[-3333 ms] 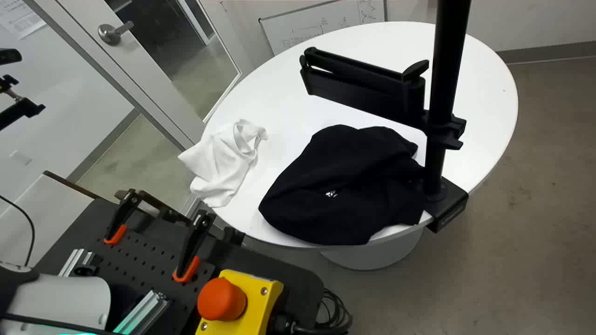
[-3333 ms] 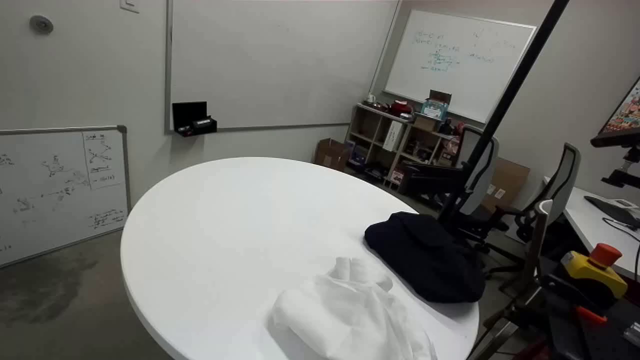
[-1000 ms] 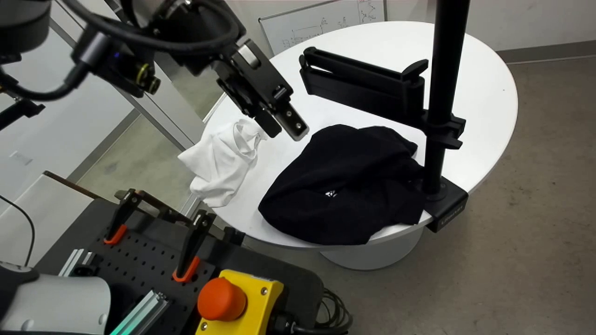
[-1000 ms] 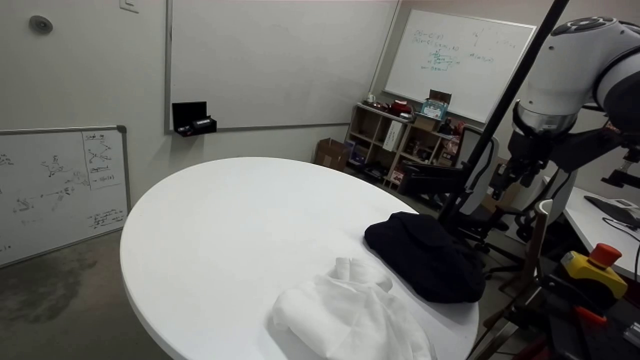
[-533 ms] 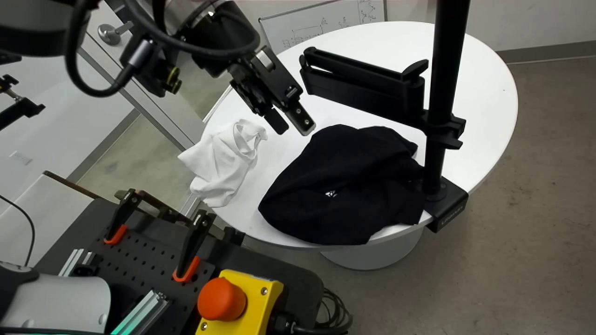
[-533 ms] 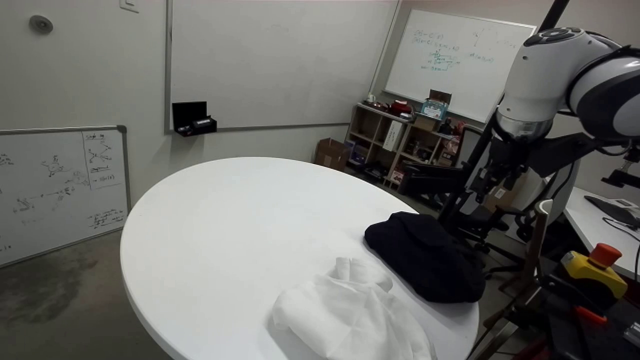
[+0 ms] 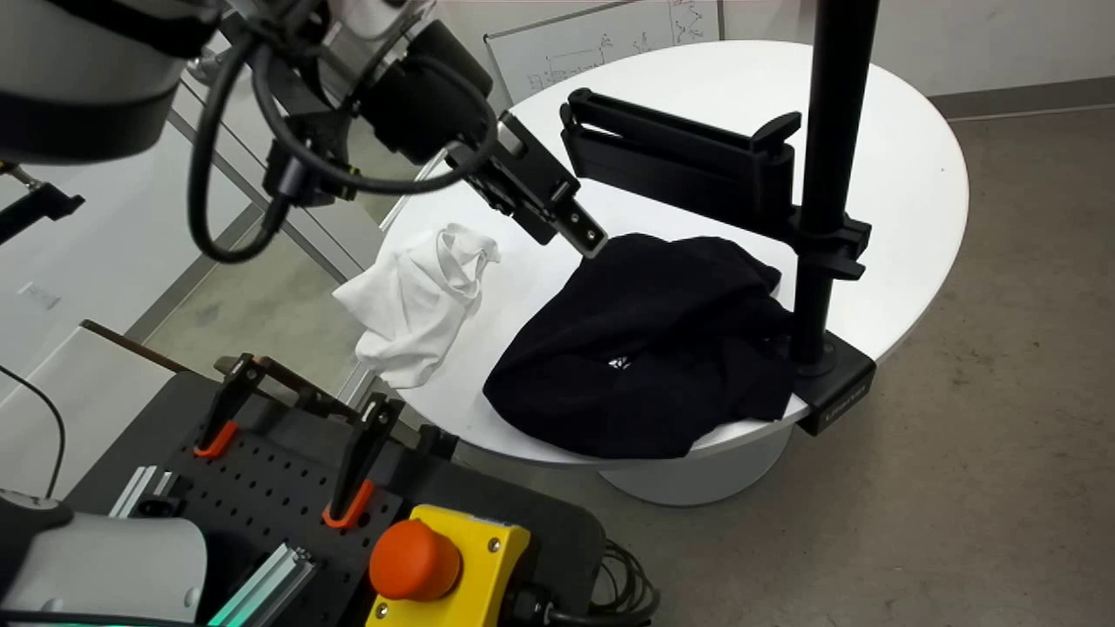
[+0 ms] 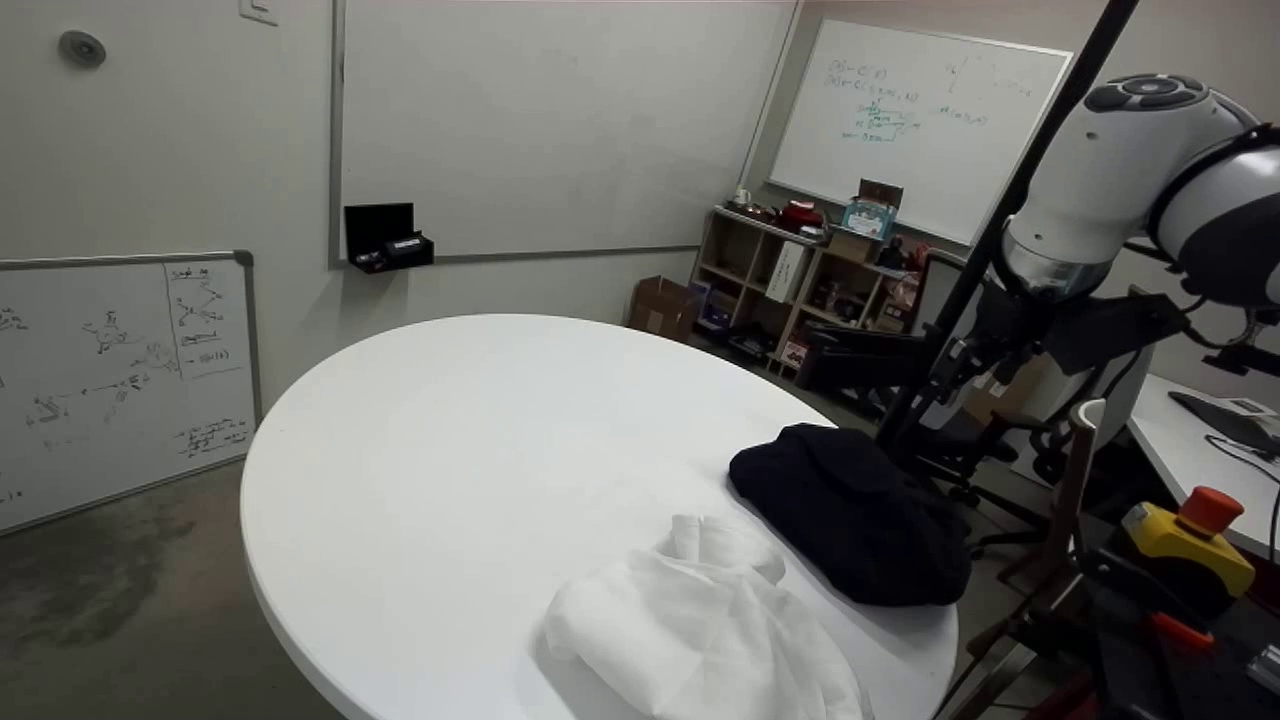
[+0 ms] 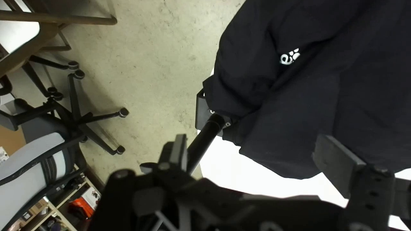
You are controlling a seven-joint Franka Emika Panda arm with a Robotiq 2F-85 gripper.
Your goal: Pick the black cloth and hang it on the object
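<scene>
The black cloth (image 7: 645, 357) lies crumpled on the round white table, against the foot of a black pole stand (image 7: 823, 174). The stand has a folded side arm (image 7: 688, 161) above the table. The cloth also shows in an exterior view (image 8: 850, 510) and in the wrist view (image 9: 298, 96), with a small white logo. My gripper (image 7: 571, 239) is above the table near the cloth's far edge, left of the side arm's end. In the wrist view my gripper (image 9: 253, 155) has its fingers wide apart, with nothing held between them; the cloth lies beyond them.
A white cloth (image 7: 422, 305) lies on the table (image 7: 936, 218) left of the black cloth. The stand's clamp base (image 7: 841, 392) grips the table edge. A dark bench with a yellow emergency stop box (image 7: 488, 557) stands in front. Office chairs (image 9: 74, 118) are beyond the table.
The arm has come into view since the earliest frames. Over the last second the gripper has shifted right towards the black cloth and the wrist has turned. Both cloths and the stand have not moved.
</scene>
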